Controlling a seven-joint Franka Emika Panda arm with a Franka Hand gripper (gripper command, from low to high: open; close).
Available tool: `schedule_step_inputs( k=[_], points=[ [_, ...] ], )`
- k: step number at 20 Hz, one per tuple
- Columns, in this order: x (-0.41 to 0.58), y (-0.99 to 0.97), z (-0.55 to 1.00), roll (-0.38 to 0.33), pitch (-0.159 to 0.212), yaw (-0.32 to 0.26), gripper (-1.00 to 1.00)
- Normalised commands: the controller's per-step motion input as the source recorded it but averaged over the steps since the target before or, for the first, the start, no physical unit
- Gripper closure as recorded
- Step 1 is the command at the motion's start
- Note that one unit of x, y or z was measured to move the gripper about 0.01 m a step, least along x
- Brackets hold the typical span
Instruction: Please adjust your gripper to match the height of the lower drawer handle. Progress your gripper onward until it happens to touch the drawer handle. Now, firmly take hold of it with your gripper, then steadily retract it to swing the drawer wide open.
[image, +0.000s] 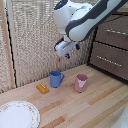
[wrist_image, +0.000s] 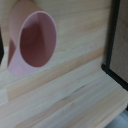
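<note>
White arm hangs high; its gripper (image: 68, 51) sits above the blue mug (image: 56, 78) and pink cup (image: 81, 82), jaws open. The lower drawer handle (image: 108, 58) lies well off sideways, so sweeping low could topple them.

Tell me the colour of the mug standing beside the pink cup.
Blue. The mug shows best in the exterior view; the pink cup stands nearby.

Light wood table (image: 100, 107): blue mug (image: 56, 78), pink cup (image: 81, 82), yellow block (image: 42, 88), plate (image: 17, 115).
</note>
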Motion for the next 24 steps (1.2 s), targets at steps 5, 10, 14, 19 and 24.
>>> schedule_step_inputs(
  k=[5,10,14,19,24],
  points=[
    [-0.230,-0.42,-0.04,-0.372,-0.045,0.077,-1.00],
    [-0.100,-0.48,-0.21,-0.302,-0.044,0.112,-1.00],
    [-0.057,-0.50,-0.25,-0.267,-0.061,0.135,-1.00],
    [-0.066,-0.51,-0.21,-0.265,-0.072,0.131,-1.00],
    [-0.067,-0.56,-0.21,-0.250,-0.070,0.119,-1.00]
  ],
)
